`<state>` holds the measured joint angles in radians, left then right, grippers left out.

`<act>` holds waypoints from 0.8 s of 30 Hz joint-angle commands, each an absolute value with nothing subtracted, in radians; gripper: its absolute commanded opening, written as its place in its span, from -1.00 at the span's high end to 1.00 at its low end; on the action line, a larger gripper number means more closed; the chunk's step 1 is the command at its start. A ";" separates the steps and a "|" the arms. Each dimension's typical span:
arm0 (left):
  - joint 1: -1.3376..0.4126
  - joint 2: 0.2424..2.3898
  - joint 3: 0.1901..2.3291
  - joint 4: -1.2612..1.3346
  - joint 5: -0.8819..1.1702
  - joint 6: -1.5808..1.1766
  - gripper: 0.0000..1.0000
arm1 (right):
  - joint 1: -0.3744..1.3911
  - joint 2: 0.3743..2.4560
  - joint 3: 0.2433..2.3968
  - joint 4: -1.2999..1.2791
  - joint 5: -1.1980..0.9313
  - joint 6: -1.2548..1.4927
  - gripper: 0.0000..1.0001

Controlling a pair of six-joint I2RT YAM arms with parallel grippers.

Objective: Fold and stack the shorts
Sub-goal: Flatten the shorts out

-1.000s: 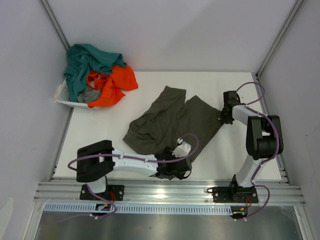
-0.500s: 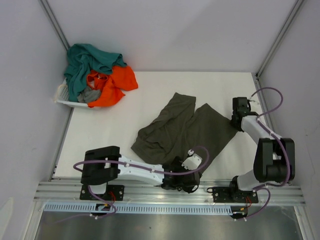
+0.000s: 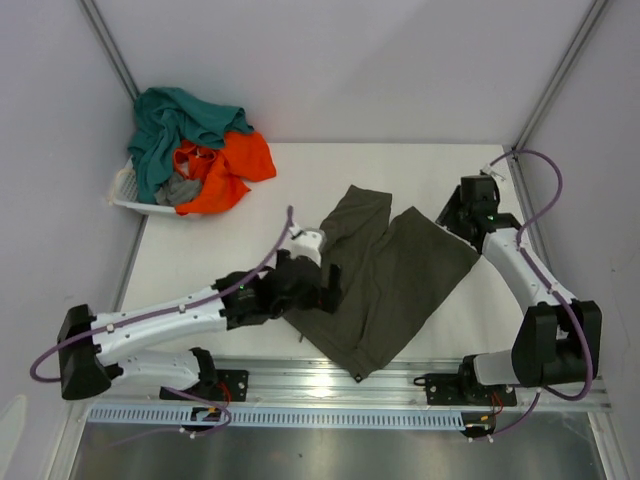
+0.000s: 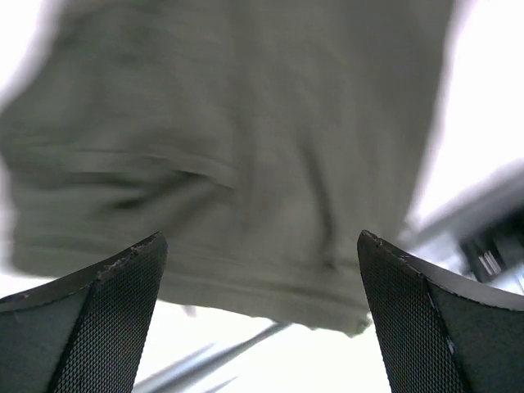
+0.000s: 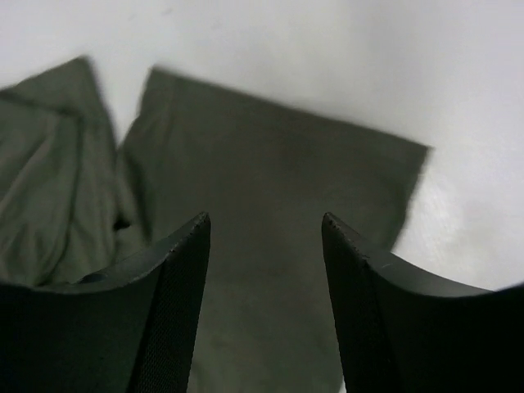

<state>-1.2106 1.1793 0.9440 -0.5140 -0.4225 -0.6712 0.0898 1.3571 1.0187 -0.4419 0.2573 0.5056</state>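
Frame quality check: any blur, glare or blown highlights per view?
Top external: sharp, evenly lit, glare on the aluminium rail at the near edge. Left wrist: olive shorts smeared by motion blur, table blown out white. Right wrist: milder blur, cloth edges soft but readable.

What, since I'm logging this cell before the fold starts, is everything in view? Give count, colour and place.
olive shorts: one pair, dark olive-green, spread on the middle of the table, one corner at the near edge
teal shorts: count unclear, teal, heaped on top of the basket
orange shorts: count unclear, bright orange, on the pile, hanging over the basket's right side
grey shorts: only a small patch shows, grey, under the orange
basket: one, white, far left corner of the table
table: one, white
left claw: one, black, open, over the olive shorts' left side
right claw: one, black, open, above the olive shorts' right leg
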 commanded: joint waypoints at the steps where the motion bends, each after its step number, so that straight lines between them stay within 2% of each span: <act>1: -1.080 1.128 0.885 -0.587 -0.425 -0.635 -0.99 | 0.143 1.429 1.095 -0.377 0.097 0.524 -0.21; 6: -0.924 1.068 0.816 -0.580 -0.442 -0.673 -0.98 | 0.236 1.566 1.201 -0.247 0.012 0.555 -0.22; 11: -0.807 1.038 0.662 -0.413 -0.410 -0.702 -0.99 | 0.293 1.790 1.394 -0.209 -0.055 0.587 -0.18; 15: -0.790 1.029 0.547 -0.283 -0.407 -0.729 -0.98 | 0.305 2.003 1.526 -0.186 -0.078 0.617 -0.10; 19: -0.769 1.057 0.549 -0.261 -0.436 -0.718 -0.98 | 0.321 2.121 1.627 -0.182 -0.063 0.627 -0.08; 24: -0.726 1.135 0.595 -0.246 -0.442 -0.698 -0.99 | 0.334 2.183 1.657 -0.175 0.021 0.630 -0.05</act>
<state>-0.7486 1.1072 0.5545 -0.3161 -0.4229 -0.7063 0.3218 2.1765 1.6039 -0.2035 -0.0334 0.6170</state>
